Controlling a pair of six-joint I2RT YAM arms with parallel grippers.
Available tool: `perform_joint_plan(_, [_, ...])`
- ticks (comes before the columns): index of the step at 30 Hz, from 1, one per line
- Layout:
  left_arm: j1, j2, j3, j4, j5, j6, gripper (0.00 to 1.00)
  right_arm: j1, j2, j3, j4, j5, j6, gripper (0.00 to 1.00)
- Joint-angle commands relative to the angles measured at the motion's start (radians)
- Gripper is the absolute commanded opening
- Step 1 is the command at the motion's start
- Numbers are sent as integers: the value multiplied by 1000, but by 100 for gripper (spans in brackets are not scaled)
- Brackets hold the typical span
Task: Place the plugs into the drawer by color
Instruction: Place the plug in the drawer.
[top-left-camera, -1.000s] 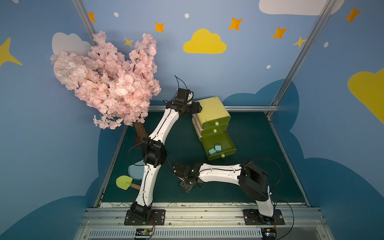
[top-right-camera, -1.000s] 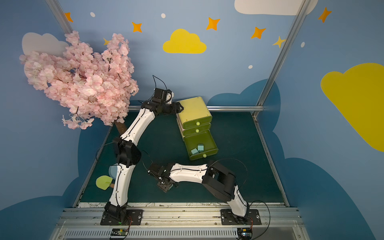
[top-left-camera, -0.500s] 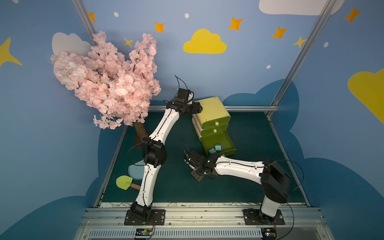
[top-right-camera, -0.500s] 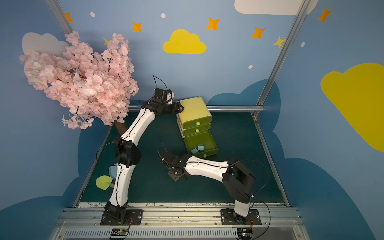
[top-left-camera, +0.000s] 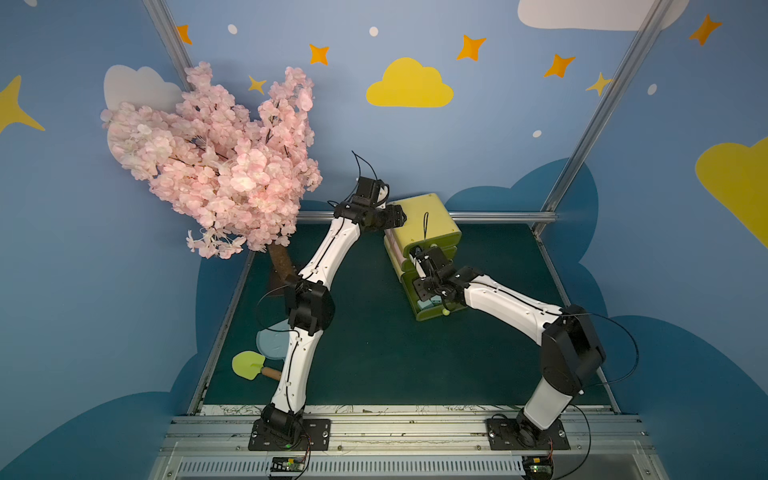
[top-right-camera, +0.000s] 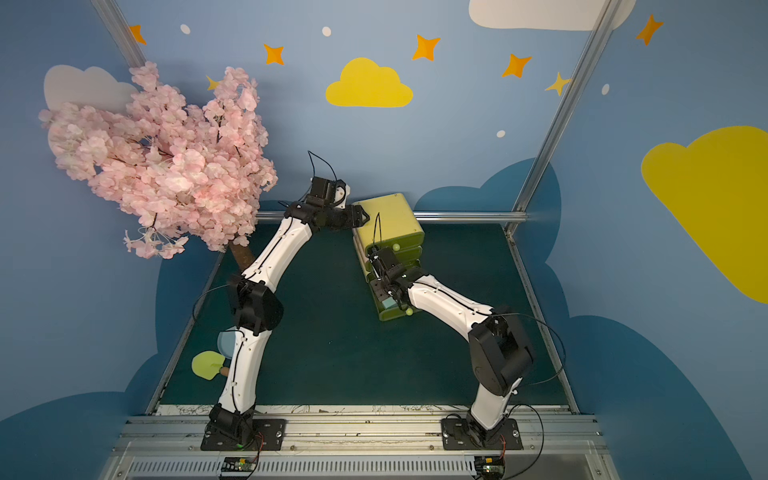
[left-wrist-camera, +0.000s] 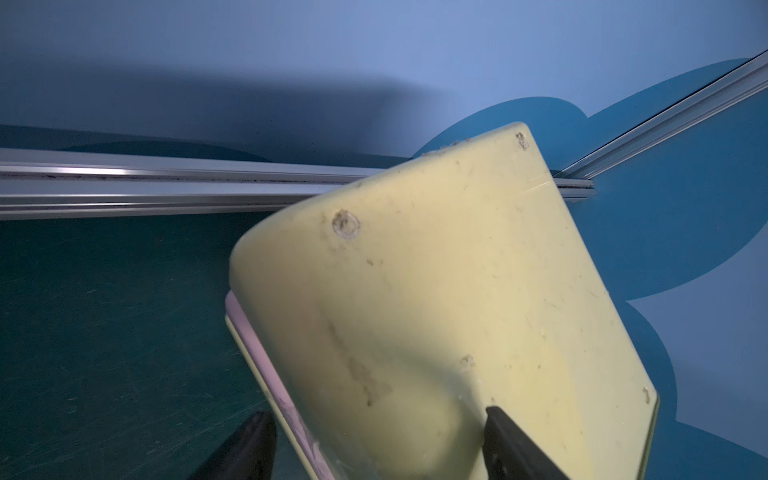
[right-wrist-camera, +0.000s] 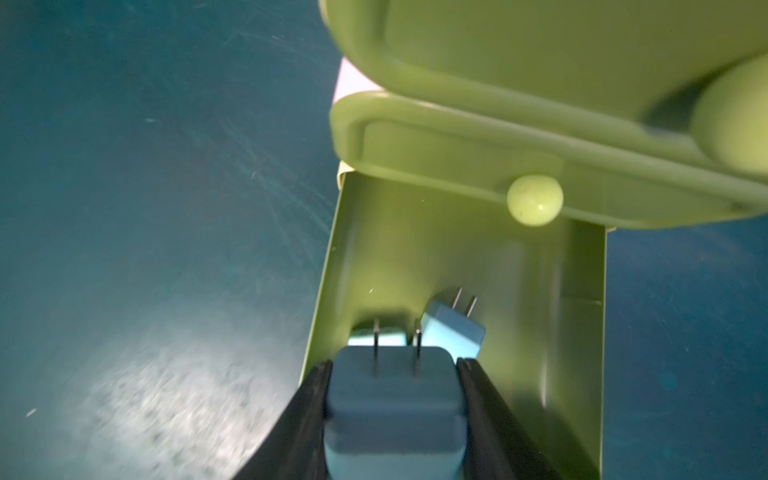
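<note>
Dark green mat (top-left-camera: 374, 353) under blue walls painted with yellow clouds and orange stars, and the yellow-green drawer cabinet (top-left-camera: 424, 220) sits at the back, close to the rear rail. Its bottom drawer (top-left-camera: 432, 318) is pulled out toward the front!

Right gripper (right-wrist-camera: 394, 363) is over that open drawer, pinching a blue plug (right-wrist-camera: 395, 411) by its two sides, prongs pointing toward the cabinet. Below it, two more blue plugs (right-wrist-camera: 453, 332) lie on the drawer floor, close together. Just above them the middle drawer's round knob (right-wrist-camera: 535, 200) shows clearly.

Over at the cabinet's top rear corner is the left gripper (left-wrist-camera: 377, 413). Its fingers (left-wrist-camera: 511, 444) stand apart, astride the corner of the pale top, one beside the side wall and one over the top. Whether they squeeze it, I cannot tell.

Pink blossom tree (top-left-camera: 216, 166) stands well left of the cabinet. A small green shovel (top-left-camera: 248, 365) lies far from the cabinet, beside the left arm.
</note>
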Motion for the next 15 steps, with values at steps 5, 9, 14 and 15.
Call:
perform_joint_plan(5, [0,38,-2,-87,-22,25,80,-15,47,-34,237,-15,-23,34])
perform_joint_plan(9, [0,38,-2,-87,-19,24,80,-22,81,-55,299,-13,-4,34])
perform_joint_plan(14, [0,33,-2,-90,-24,26,80,-24,96,-91,347,-14,17,34])
perform_joint_plan(15, [1,33,-2,-90,-23,27,80,-25,97,-101,354,-16,25,34])
